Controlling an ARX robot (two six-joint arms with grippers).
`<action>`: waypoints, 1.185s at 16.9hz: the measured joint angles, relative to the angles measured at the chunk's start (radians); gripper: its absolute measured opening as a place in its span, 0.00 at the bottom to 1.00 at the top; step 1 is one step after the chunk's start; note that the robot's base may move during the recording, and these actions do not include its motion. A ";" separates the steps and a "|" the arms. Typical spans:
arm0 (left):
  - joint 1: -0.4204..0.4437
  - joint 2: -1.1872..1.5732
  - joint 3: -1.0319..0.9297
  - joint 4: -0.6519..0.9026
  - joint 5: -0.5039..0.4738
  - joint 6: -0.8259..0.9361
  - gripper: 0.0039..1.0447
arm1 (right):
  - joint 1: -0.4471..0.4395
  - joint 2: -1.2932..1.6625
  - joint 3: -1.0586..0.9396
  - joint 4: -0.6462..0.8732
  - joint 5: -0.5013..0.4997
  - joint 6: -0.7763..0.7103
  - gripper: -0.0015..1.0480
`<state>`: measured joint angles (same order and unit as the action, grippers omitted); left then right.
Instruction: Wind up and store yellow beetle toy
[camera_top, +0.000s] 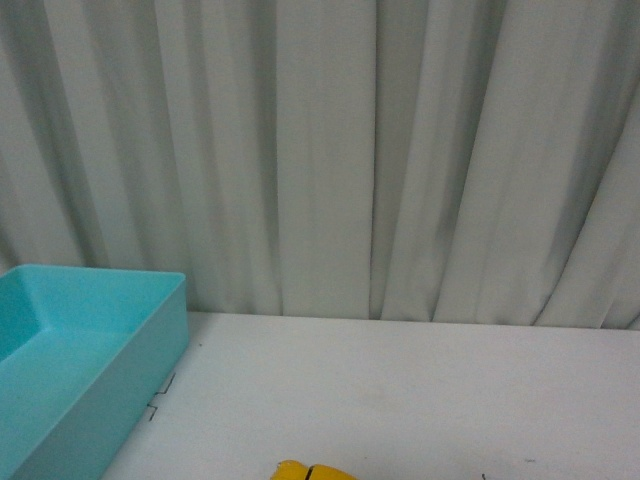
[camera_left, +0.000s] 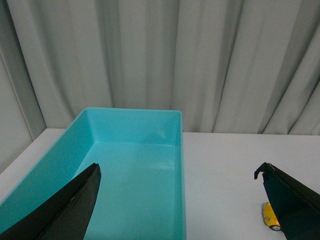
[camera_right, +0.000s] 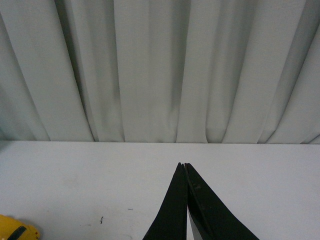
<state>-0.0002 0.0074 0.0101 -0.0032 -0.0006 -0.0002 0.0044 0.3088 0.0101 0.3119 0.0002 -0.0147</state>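
Closest in, right jaws pressed together tip to tip, pinching nothing, poised over white worktop (camera_right: 75, 175). On the other side, left jaws spread wide, also gripping nothing, framing the open turquoise bin (camera_left: 181, 150) from above. Just past them, yellow beetle toy (camera_top: 312, 471) on the worktop at the near edge of the front view, mostly cropped, well apart from the bin and lying between the two arms. Not yet wound, not yet stored, by the look of it. Further left, bin standing with nothing visible inside. Behind everything, pale pleated curtain (camera_top: 320, 150).

Likely trouble from here:
- Closing in with right jaws unopened and shoving the toy away on its wheels.
- Pinching the glossy rounded body off-centre and squirting it loose.
- Letting go after winding while wheels touch the worktop, sending it off the edge.
- Swinging the left jaws low and knocking the bin wall.
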 joint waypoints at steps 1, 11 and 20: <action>0.000 0.000 0.000 0.000 0.000 0.000 0.94 | 0.000 -0.027 0.000 -0.027 0.000 0.000 0.02; 0.000 0.000 0.000 0.000 0.001 0.000 0.94 | 0.000 -0.306 0.002 -0.311 0.000 0.000 0.02; 0.000 0.000 0.000 0.000 0.000 0.000 0.94 | 0.000 -0.306 0.001 -0.315 0.000 0.000 0.55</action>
<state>-0.0002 0.0074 0.0101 -0.0032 -0.0006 -0.0002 0.0044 0.0025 0.0109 -0.0036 0.0002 -0.0147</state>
